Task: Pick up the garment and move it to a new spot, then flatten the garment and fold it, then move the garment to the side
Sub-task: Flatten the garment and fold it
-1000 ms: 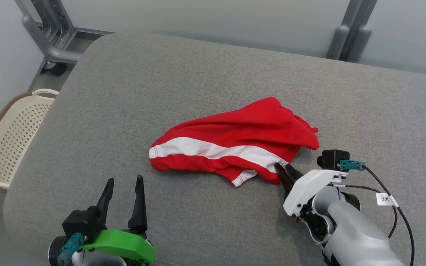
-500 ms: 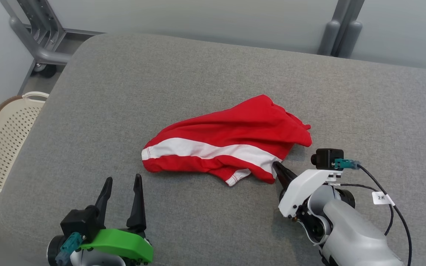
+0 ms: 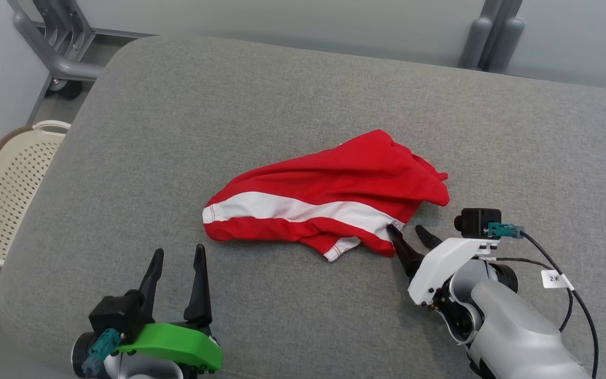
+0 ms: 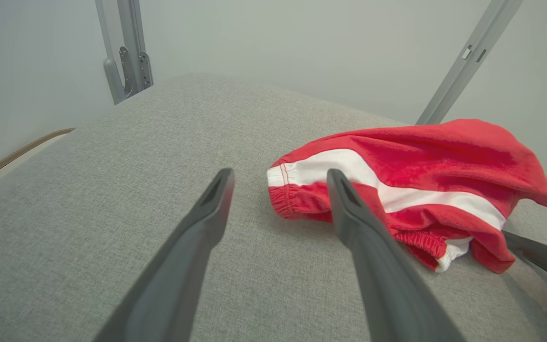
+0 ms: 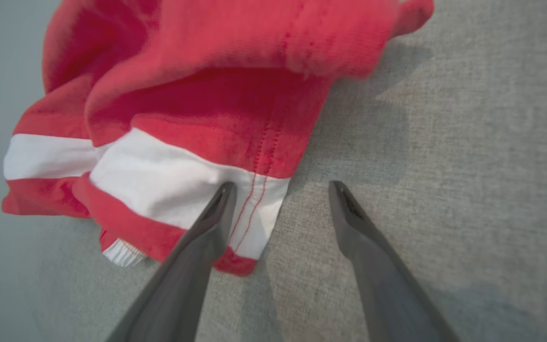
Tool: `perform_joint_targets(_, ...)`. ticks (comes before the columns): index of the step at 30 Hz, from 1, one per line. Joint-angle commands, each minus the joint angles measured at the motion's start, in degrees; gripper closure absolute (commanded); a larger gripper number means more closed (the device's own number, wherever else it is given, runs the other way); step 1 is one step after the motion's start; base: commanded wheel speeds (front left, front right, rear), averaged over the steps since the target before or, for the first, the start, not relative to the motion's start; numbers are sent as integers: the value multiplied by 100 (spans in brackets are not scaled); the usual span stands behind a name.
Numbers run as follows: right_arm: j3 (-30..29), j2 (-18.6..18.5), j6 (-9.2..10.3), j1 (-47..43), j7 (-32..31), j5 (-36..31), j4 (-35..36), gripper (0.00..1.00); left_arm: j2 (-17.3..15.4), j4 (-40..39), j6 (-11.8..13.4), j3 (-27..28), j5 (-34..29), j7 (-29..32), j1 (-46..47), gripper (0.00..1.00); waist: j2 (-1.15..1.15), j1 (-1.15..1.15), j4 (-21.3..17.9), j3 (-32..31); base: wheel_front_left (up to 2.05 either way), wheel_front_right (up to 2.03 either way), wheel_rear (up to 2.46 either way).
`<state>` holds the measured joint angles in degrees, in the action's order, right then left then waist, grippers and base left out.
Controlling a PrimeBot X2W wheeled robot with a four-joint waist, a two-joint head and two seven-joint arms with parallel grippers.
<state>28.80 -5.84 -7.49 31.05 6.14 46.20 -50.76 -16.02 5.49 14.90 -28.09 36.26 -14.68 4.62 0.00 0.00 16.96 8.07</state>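
Note:
A red garment (image 3: pixel 334 184) with a white stripe lies crumpled on the grey cushioned surface (image 3: pixel 282 89), near its middle. My right gripper (image 3: pixel 404 228) is open at the garment's lower right corner. In the right wrist view its left finger lies over the white stripe's edge of the garment (image 5: pixel 207 95), while the right finger is over bare cushion; the gripper (image 5: pixel 281 184) holds nothing. My left gripper (image 3: pixel 179 249) stands open at the lower left, apart from the cloth. The left wrist view has that gripper (image 4: pixel 279 172) just short of the garment's (image 4: pixel 420 180) elastic hem.
A cream perforated basket (image 3: pixel 3 195) sits on the floor beyond the cushion's left edge. A grey metal frame on a caster (image 3: pixel 56 58) stands at the back left, and grey posts (image 3: pixel 492 37) at the back right. Bare cushion surrounds the garment.
My right gripper was partly open at the garment's lower right corner and has now opened fully. The garment lies as before. The head camera shifted a little; the left gripper stayed still.

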Motion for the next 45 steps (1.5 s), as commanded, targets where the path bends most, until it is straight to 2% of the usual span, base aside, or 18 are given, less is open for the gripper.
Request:
perform_joint_targets(1,26,-26,0,55,-45,51,-59,0,9,-8,-18,5,10,-19,115,0,0,0,20,43,0,0,0)
perform_joint_targets(7,272,10,-1,61,-159,148,13,0,66,74,-69,-14,-30,-33,164,0,0,0,90,103,0,0,0)
perform_joint_targets(8,315,23,-1,48,-164,170,57,12,70,89,-64,-9,-31,-35,165,0,0,0,96,98,0,0,0)
perform_joint_targets(9,356,25,-1,35,-171,190,98,41,75,99,-61,-2,-32,-35,164,0,0,0,100,91,0,0,0)
perform_joint_targets(10,397,19,-1,24,-172,216,132,54,77,109,-63,2,-33,-35,162,0,0,0,102,83,0,0,0)
perform_joint_targets(12,481,10,-1,3,-185,274,208,63,79,124,-71,10,-35,-38,160,0,0,0,101,68,0,0,0)
perform_joint_targets(14,551,-13,-1,10,-187,303,223,76,72,135,-74,16,-33,-40,167,0,0,0,94,53,0,0,0)
perform_joint_targets(15,584,-23,-1,29,-162,298,211,84,67,138,-77,19,-34,-41,170,0,0,0,90,47,0,0,0)
perform_joint_targets(16,609,-38,-1,59,-117,270,180,99,62,138,-81,19,-35,-41,173,0,0,0,85,42,0,0,0)
perform_joint_targets(29,635,-214,-1,-5,389,353,330,100,19,103,-53,20,-25,-48,54,0,0,0,-53,-86,0,0,0)
perform_joint_targets(37,431,-562,-1,-433,605,290,1013,100,33,111,-117,-41,66,4,-33,0,0,0,-306,-304,0,0,0)
perform_joint_targets(41,151,-755,-1,-725,617,132,1463,100,34,123,-134,-54,126,53,-69,0,0,0,-464,-429,0,0,0)
perform_joint_targets(45,-201,-849,-1,-1071,434,-52,1975,100,91,215,-269,-78,297,157,-151,0,0,0,-605,-521,0,0,0)
